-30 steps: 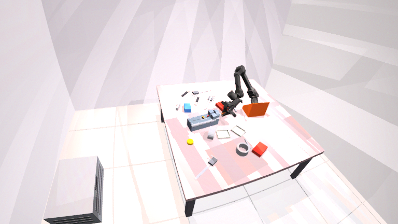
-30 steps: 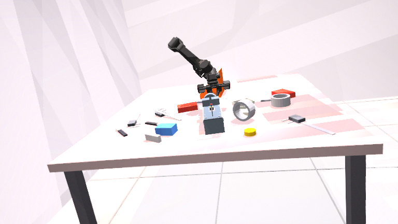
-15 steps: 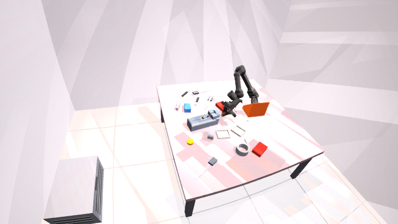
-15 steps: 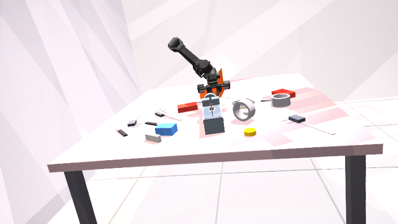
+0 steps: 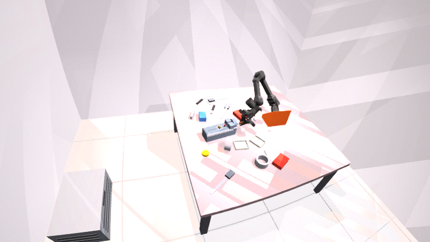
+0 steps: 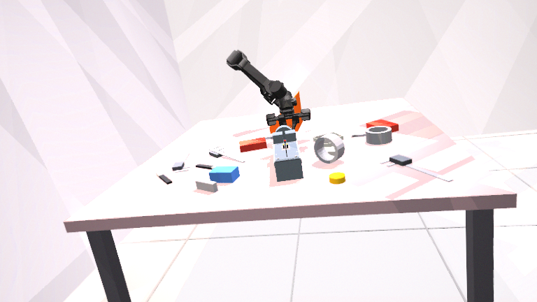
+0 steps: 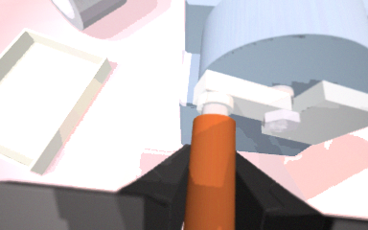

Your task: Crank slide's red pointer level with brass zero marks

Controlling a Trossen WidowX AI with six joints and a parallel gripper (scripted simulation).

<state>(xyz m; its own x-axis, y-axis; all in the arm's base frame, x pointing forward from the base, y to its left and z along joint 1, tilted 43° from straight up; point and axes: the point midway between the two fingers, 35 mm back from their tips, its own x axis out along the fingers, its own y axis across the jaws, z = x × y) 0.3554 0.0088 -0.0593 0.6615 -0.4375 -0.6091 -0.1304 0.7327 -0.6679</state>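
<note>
The blue-grey machine (image 5: 219, 134) (image 6: 289, 169) (image 7: 287, 57) stands on the table, with a round housing at its crank end. A small red pointer (image 5: 224, 125) (image 6: 284, 140) shows on its top, nearer the housing than the small yellow-and-black marks (image 5: 219, 126); the two look apart, though too small to measure. A white crank arm (image 7: 246, 92) carries the orange handle (image 7: 214, 131). My gripper (image 5: 244, 122) (image 7: 207, 155) is shut on that handle, its dark fingers on both sides. In the exterior view the fingertips are hidden behind the machine.
A grey ring (image 6: 329, 148) stands beside the machine, near two shallow trays (image 5: 234, 145) (image 5: 251, 142). A red block (image 6: 252, 145) and a blue block (image 5: 202, 116) (image 6: 224, 174) lie on its other side. An orange panel (image 5: 276, 118) stands near the arm base.
</note>
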